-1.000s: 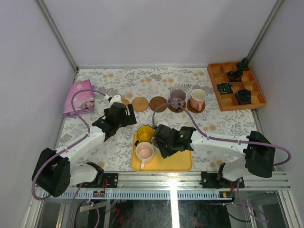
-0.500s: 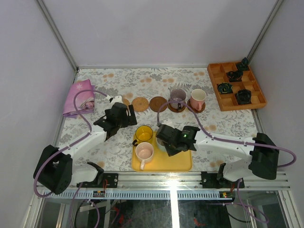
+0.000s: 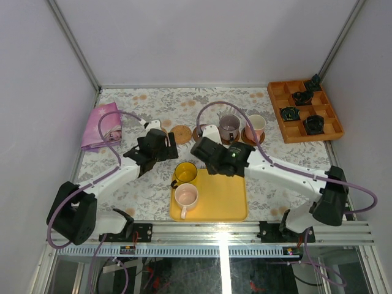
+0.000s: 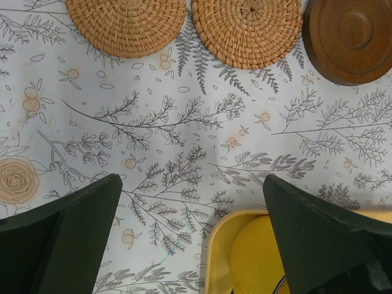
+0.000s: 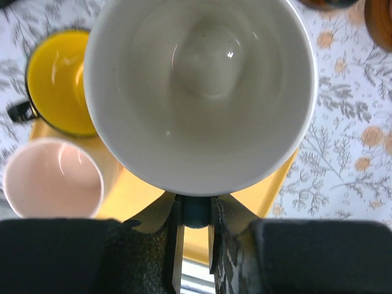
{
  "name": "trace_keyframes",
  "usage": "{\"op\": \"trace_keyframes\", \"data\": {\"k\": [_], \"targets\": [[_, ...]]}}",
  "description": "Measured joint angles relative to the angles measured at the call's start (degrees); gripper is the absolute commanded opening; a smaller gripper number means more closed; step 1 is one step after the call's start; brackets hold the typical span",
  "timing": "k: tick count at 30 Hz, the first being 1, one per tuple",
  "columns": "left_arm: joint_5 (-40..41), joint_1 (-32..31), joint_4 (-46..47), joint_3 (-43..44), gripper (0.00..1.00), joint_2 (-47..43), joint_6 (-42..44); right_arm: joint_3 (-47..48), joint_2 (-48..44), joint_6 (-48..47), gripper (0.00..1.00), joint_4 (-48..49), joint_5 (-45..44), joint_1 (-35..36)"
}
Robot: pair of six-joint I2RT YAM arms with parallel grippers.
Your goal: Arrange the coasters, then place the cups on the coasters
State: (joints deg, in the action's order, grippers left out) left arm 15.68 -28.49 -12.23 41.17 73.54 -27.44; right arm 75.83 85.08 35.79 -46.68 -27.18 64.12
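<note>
My right gripper is shut on the dark handle of a white cup, held above the yellow tray. In the top view this gripper hides the cup. A yellow cup and a pale pink cup stand on the tray. The purple-grey cup and the salmon cup each stand on a coaster at the back. My left gripper is open and empty over the cloth. Beyond it lie two woven tan coasters and a dark brown coaster.
An orange wooden compartment box with small black objects stands at the back right. A folded pink cloth lies at the back left. Side walls close in the table.
My right gripper closed on the white cup's handle, lifted it off the tray and carried it back towards the coasters. The left gripper edged slightly farther back.
</note>
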Motion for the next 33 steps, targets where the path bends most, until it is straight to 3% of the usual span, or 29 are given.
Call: {"op": "trace_keyframes", "data": {"k": [10, 19, 33], "targets": [[3.6, 0.0, -0.1, 2.1, 1.0, 0.5, 2.1, 12.9, 11.7, -3.8, 0.0, 2.1, 1.8, -13.3], [6.3, 0.0, -0.2, 2.3, 0.99, 1.0, 2.7, 21.1, 24.3, -4.1, 0.0, 5.2, 3.3, -14.7], [7.8, 0.0, -0.2, 2.3, 0.99, 1.8, 4.3, 26.4, 32.3, -1.4, 0.0, 6.5, 8.6, -18.4]]}}
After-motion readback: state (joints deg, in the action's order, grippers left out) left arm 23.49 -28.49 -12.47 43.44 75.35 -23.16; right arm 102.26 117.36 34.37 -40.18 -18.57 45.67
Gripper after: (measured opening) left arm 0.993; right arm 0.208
